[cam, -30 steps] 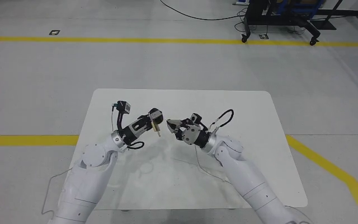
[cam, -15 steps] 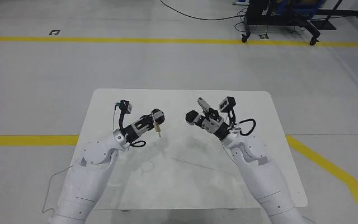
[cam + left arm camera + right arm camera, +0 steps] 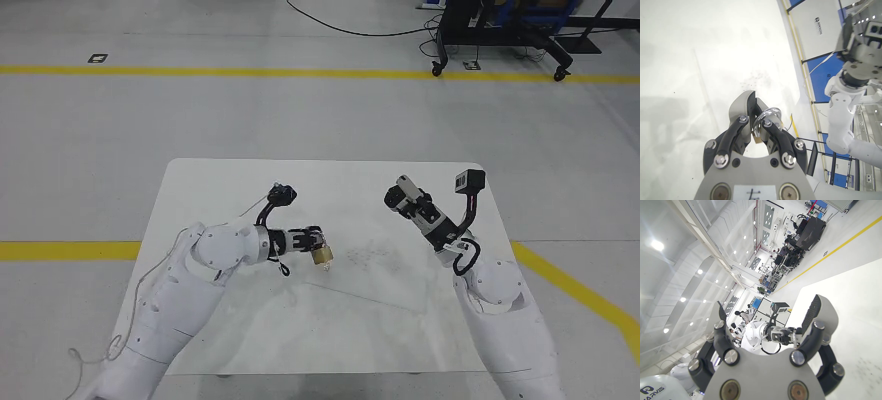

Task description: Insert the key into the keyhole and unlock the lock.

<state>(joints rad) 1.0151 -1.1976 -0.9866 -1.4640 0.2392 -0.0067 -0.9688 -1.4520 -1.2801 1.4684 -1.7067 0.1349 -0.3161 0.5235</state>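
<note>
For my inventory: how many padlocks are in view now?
1. The brass padlock with a silver shackle is clamped in the left gripper, above the white table. Another could hide behind the arms.

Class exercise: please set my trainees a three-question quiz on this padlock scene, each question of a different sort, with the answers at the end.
1. True or false: the right tool is shut.
2. What does the left tool hold? A) a padlock B) a screwdriver C) nothing
3. Fill in: the padlock's body is brass-coloured and its shackle is ____-coloured.

Key: 1 false, it is wide open and empty. 2 A. 3 silver.
</note>
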